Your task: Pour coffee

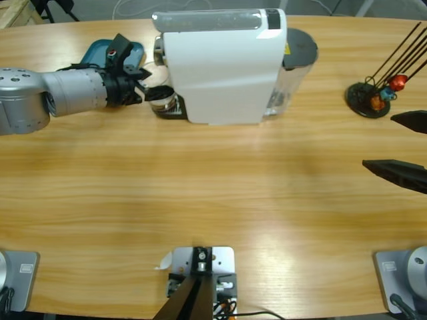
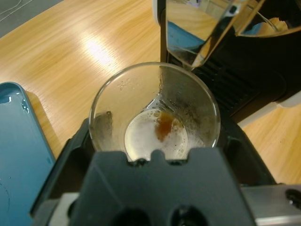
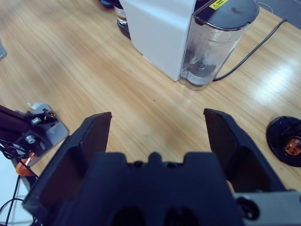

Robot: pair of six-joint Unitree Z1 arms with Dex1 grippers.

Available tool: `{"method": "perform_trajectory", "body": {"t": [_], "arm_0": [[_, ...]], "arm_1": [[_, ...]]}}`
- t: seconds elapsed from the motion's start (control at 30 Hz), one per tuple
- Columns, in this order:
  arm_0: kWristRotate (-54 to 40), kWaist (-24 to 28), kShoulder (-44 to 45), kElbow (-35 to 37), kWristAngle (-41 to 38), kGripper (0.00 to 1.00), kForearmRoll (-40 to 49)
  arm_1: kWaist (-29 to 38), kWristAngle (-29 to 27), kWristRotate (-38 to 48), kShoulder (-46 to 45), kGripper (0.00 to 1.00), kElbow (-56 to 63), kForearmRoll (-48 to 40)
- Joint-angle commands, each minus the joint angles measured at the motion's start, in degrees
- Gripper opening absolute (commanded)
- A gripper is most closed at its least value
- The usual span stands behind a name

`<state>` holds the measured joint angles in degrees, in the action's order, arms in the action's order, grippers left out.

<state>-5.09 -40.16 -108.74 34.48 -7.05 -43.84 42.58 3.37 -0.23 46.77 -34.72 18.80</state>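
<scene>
Coffee [image 2: 157, 134] lies as a shallow, pale, foamy pool at the bottom of a clear glass cup [image 2: 155, 110], and that cup stands on the drip tray at the spout end of the white coffee machine [image 1: 223, 67]. The left gripper [image 1: 137, 87] reaches in slanting downward from the side away from the machine, one black jaw on each flank of the cup; the left wrist view shows the jaws close against the glass, so I judge it pinched, though actual contact is hard to confirm. The cup's long axis stands upright, its mouth open directly under the machine's shiny spout [image 2: 197, 40].

That spout is what matters — the cup has to slide out sideways, away from the machine, before it can lift or tip. A teal tray [image 1: 107, 52] sits just beside the left gripper, on its far side from the cup.

The right gripper [image 3: 157, 136] hangs well apart at the machine's water-tank end [image 3: 214, 44], jaws spread wide and empty, so the left arm is plainly the nearer one.
</scene>
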Motion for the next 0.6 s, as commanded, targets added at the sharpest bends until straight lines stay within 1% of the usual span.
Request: {"method": "perform_trajectory", "body": {"t": [0.03, 0.2, 0.33, 0.43, 0.5, 0.6], "arm_0": [[-0.46, 0.52, -1.98, -0.31, -1.03, 0.347, -0.55], [-0.45, 1.06, 1.83, -2.67, -0.64, 0.352, -0.23], [-0.34, 4.12, 10.03, -5.02, 1.17, 0.361, 3.85], [-0.01, 9.59, 15.56, -6.29, 1.17, 0.361, 7.98], [-0.01, 14.77, 18.60, -6.36, 1.17, 0.361, 10.65], [0.70, 19.64, 18.78, -5.99, 1.03, 0.361, 11.00]], "arm_1": [[0.57, 1.11, 0.84, 2.20, 0.849, 1.94, -0.87], [0.57, 1.11, 0.88, 2.27, 0.848, 1.94, -0.87], [0.57, 1.23, 0.93, 2.01, 0.848, 2.01, -0.87], [0.57, 1.37, 1.02, 2.67, 0.848, 2.03, -0.95], [0.57, 1.28, 1.11, 2.50, 0.848, 2.08, -1.04], [0.57, 1.14, 1.20, 2.04, 0.848, 2.20, -1.22]]}}
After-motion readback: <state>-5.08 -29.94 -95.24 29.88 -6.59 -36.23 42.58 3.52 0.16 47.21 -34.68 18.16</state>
